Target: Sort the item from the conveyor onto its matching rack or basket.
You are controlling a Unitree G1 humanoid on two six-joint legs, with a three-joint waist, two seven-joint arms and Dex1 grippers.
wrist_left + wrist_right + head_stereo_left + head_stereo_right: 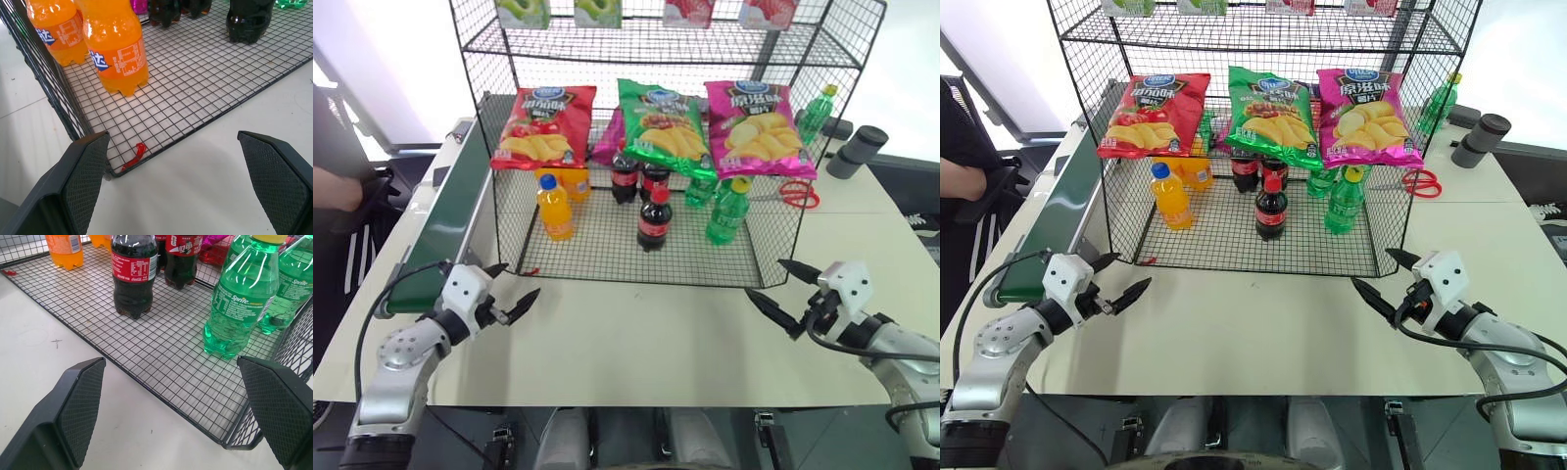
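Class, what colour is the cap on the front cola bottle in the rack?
Red cap; right eye view shows it best.

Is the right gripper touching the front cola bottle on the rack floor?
Apart. In the right wrist view the open right gripper sits over the white table, with bare mesh floor between its fingertips and the cola bottle.
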